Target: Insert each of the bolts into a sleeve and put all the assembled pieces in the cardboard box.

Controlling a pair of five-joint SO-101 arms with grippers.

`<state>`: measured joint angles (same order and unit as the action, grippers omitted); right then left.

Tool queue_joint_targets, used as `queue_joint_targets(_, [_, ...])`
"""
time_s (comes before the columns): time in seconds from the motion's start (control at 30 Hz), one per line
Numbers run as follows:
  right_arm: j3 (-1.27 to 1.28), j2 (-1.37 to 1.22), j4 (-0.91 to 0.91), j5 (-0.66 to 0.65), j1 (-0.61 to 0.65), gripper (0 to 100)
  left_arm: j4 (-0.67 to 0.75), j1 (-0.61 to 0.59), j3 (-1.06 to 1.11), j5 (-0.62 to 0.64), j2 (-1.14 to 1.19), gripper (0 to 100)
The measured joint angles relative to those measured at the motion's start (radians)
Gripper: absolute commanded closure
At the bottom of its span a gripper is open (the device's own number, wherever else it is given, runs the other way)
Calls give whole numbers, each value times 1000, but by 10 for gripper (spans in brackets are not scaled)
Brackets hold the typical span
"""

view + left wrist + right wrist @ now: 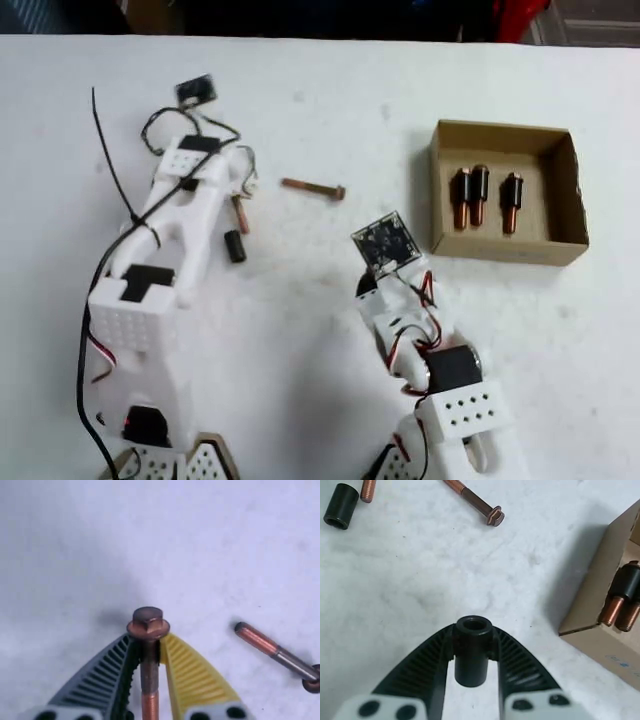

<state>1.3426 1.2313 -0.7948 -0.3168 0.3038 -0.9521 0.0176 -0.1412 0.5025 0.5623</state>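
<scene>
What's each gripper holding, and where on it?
Left gripper: bolt, held by the shank just below the head. Right gripper: sleeve, held by its sides near the open end.

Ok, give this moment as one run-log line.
left tool: holds copper hex-head bolt | right tool: holds black cylindrical sleeve | brown cardboard box: three assembled pieces

White table [300, 340]; on it cardboard box [500, 248], bolt [312, 187], sleeve [235, 246].

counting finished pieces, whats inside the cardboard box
Inside the brown cardboard box lie three copper-coloured bolts, each fitted in a black cylindrical sleeve, side by side. In the right wrist view its side wall covers most of the inside.
</scene>
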Motion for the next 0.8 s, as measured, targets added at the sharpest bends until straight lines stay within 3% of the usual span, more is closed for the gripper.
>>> queue_joint_targets(0.43, [54, 0, 89, 0, 0, 981, -5, 35, -117, -23, 2, 972])
queue_joint_targets(0.67, [86, 0, 190, 0, 68, 981, -229, 35, -302, -213, 2, 980])
queue_joint_targets(0.8, [86, 0, 235, 0, 121, 981, -384, 40, -419, -255, 2, 980])
